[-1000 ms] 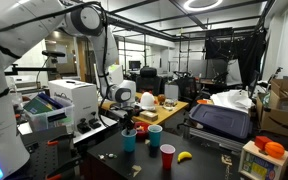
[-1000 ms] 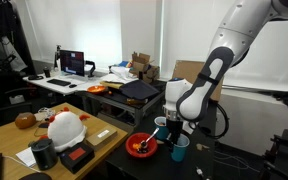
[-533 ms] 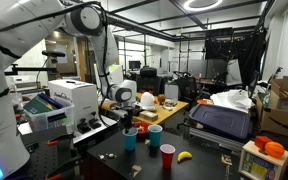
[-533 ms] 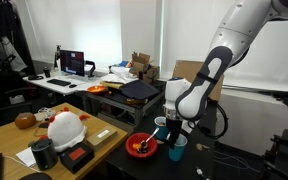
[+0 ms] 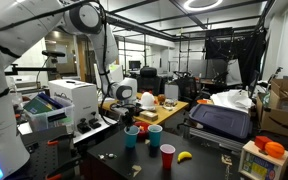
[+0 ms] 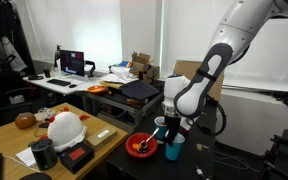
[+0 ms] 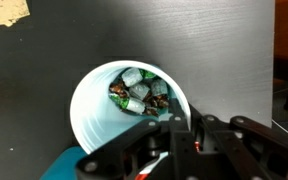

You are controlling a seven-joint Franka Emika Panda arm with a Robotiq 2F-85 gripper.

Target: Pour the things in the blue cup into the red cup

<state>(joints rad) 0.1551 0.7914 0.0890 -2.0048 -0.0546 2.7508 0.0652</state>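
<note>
- Panda arm (image 6: 209,75) reaches down over the dark tabletop (image 5: 204,166), wrist pointing straight down at the cups.
- Gripper (image 5: 127,123) sits directly on top of the blue cup (image 5: 131,139). In the wrist view the jaws are closed nearly all the way, pinching the cup's wall at the rim, one finger inside and one outside.
- Blue cup is upright under the gripper, near the tabletop edge, with a red bowl (image 6: 131,150) just beside it in an exterior view.
- Cannot tell whether the cup base is still on the tabletop or just off it.
- Red cup (image 5: 167,157) stands upright and apart from the blue cup. A teal-grey cup (image 5: 155,136) stands between and behind them, and a banana (image 5: 184,156) lies just beside the red cup.
- Small contents (image 7: 141,92), dark green and brownish bits, are all at the bottom of the blue cup in the wrist view; nothing has spilled.
- Progress: the grasp looks done and that is all, so this is the early part of the task.
- Left to do: lift, carry across to the red cup past the teal-grey one, tilt over its rim, empty it.
- The red cup's inside is not visible, so nothing shows a pour.
</note>
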